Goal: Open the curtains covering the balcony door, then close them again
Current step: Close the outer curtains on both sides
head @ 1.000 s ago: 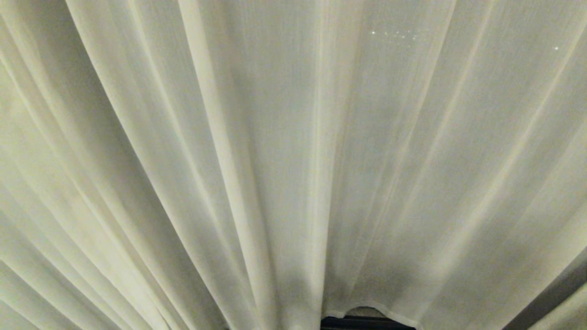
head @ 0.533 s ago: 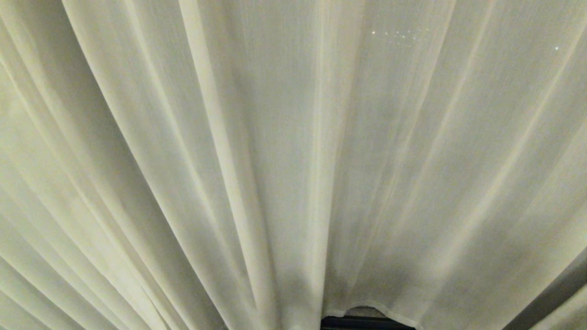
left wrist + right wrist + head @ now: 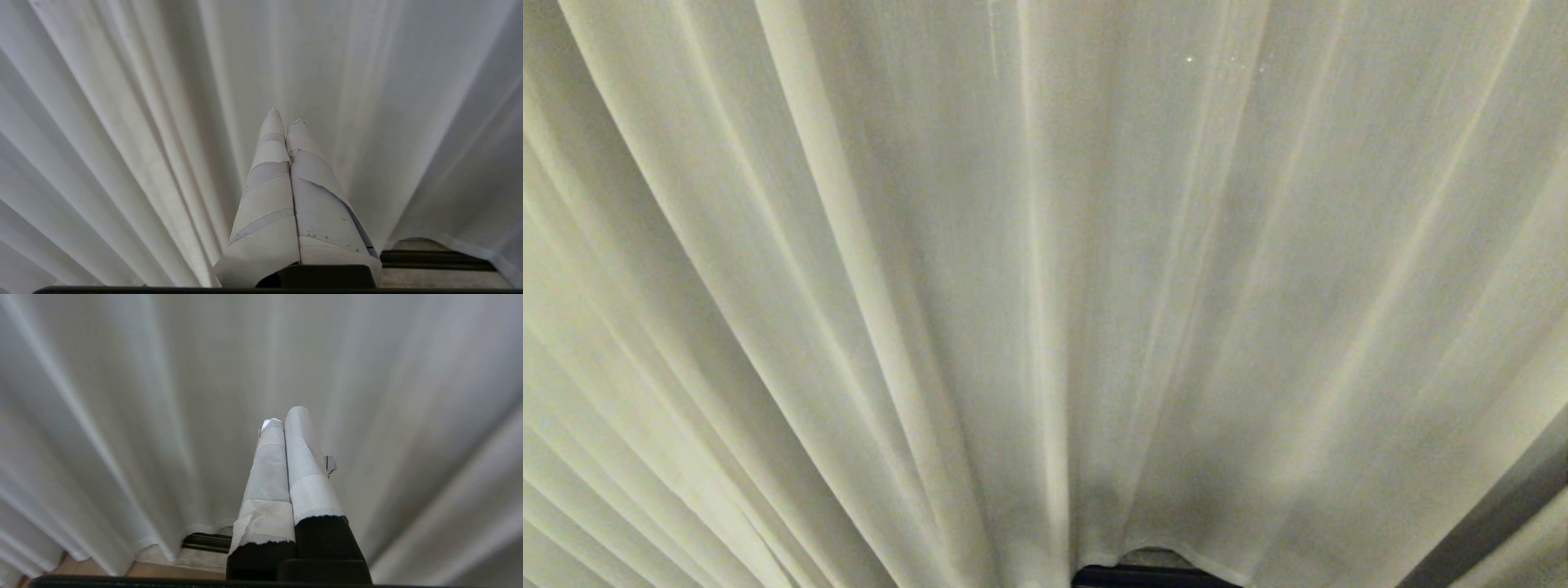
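Pale pleats fill the whole scene: the curtains [image 3: 1045, 286] hang drawn shut, hem at six o'clock, light, soft and slippery, best pinched at a fold's edge, while left hand [image 3: 286, 116] and right hand [image 3: 284, 416] stay pressed together, empty.

The curtains [image 3: 1045, 286] are thin cream cloth, matt, with a fine woven grain and soft pleats; pale specks of light glimmer through the weave, so the fabric looks sheer. Below the curtains' hem a dark track [image 3: 1152, 576] has a smooth, slightly glossy finish. The left gripper [image 3: 286, 122] is wrapped in matt white paper-like tape, scuffed and peeling at its edges. The right gripper [image 3: 284, 416] carries similar tape over matt black plastic.
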Robot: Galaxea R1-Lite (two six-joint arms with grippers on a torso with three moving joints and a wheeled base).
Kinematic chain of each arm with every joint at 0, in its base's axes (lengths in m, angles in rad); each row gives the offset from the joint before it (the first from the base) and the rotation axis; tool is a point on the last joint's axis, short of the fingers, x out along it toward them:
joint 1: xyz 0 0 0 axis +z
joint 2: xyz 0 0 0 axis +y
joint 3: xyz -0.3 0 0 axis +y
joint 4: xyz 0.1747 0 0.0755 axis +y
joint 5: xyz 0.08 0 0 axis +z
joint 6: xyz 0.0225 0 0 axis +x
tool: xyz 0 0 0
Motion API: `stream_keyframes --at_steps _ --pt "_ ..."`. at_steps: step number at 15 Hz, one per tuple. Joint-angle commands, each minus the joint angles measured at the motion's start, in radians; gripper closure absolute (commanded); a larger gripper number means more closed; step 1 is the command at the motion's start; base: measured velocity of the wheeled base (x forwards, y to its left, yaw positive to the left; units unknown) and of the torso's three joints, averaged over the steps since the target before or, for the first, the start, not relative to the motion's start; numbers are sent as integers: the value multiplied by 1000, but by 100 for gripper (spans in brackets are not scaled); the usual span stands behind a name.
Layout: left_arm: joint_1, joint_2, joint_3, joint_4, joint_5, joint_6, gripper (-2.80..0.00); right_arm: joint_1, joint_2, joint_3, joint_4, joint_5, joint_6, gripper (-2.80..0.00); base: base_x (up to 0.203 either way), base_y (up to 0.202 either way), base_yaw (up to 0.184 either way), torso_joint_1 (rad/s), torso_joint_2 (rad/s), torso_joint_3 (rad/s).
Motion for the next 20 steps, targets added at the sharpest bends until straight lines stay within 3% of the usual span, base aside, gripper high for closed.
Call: stream_keyframes --at_steps 1,14,20 --pt "1 -3 0 -1 -2 4 0 0 0 0 0 0 -1 0 0 -187 1 2 2 2" --pt "1 -3 0 1 1 -19 0 0 0 0 0 0 -1 0 0 -190 0 3 3 1" --pt "1 -3 0 2 2 -21 0 0 0 0 0 0 -1 0 0 -19 0 0 0 0"
